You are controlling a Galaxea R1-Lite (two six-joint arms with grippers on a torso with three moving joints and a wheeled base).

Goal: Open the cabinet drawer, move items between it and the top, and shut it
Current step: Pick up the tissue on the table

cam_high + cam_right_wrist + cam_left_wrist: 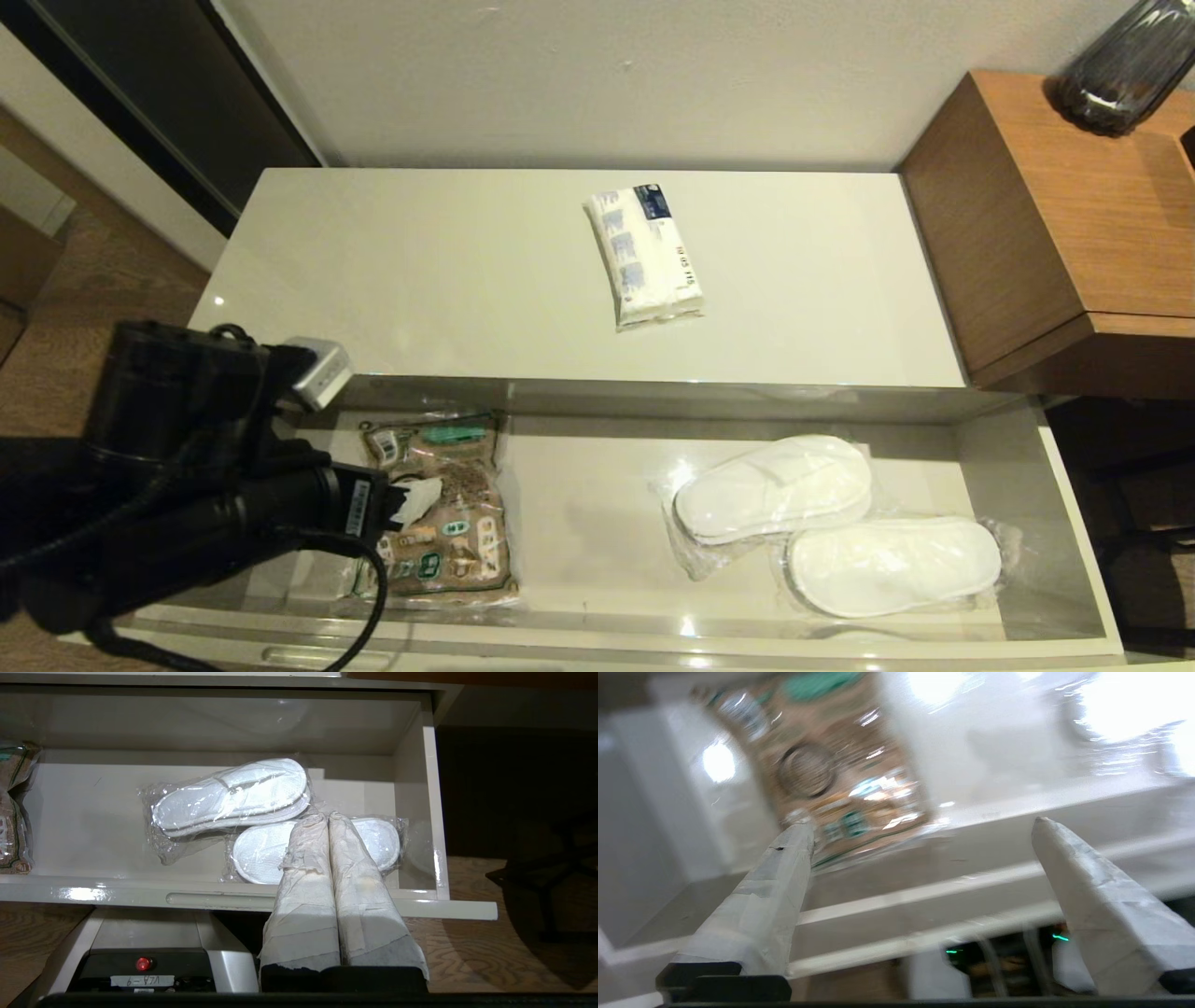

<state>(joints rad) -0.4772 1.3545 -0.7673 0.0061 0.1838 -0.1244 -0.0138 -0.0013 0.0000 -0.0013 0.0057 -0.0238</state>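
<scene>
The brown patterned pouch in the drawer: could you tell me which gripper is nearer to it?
Left. The left gripper hangs open just above the brown patterned pouch; the right gripper sits shut outside the drawer's front, by the slippers.

glossy cabinet top [467,280], clear plastic-wrapped slippers [775,485], wooden side table [1055,224]

tissue pack [646,254] on cabinet top [420,271]; slippers [831,523], pouch [448,509] in drawer [579,523].

Tissue pack [644,254] on the top [420,271]; slippers [831,523] in drawer [1004,448].
</scene>
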